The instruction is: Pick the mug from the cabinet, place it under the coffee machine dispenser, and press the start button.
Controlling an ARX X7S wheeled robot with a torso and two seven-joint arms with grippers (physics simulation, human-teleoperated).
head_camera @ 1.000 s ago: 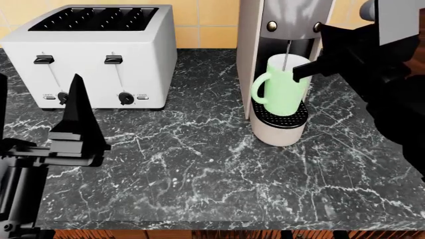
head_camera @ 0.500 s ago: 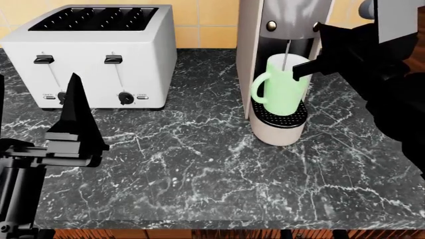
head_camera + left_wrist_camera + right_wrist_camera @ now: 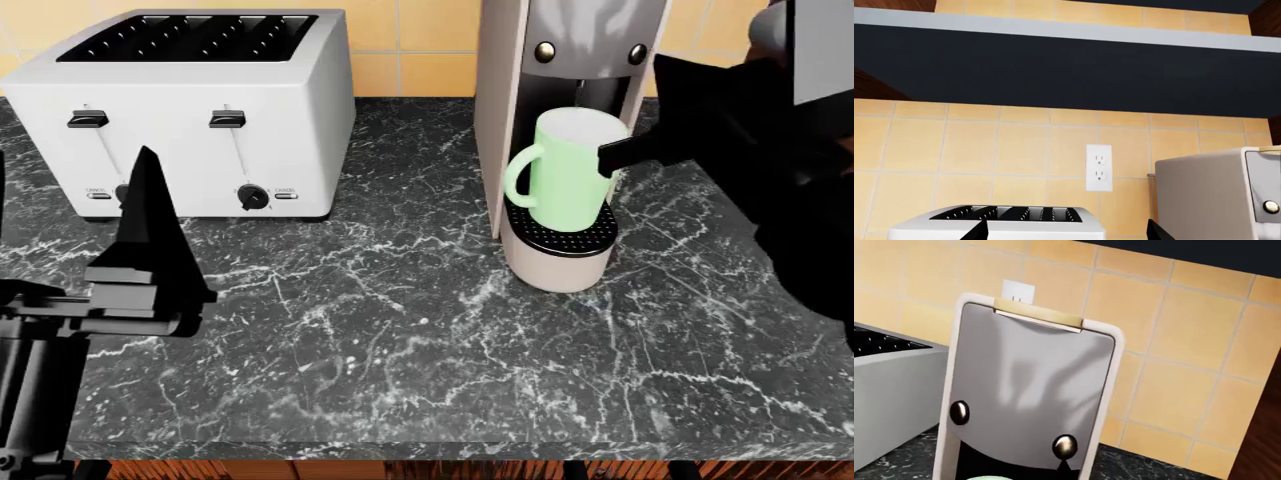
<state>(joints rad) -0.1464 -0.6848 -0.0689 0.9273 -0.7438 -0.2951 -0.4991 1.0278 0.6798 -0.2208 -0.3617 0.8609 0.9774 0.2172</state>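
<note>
Sitting on the round black perforated drip tray [image 3: 566,228] right of centre in the head view, the pale mint-green mug [image 3: 567,170] is placed; you have now pressed a round metallic button [image 3: 1065,445]. Whether your right end effector [image 3: 627,155] is spread or pressed together, I cannot tell; left too.

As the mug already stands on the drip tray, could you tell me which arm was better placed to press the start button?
The right gripper: it hangs beside the mug, just below the machine's round buttons. The left gripper sits far off, before the toaster.
</note>
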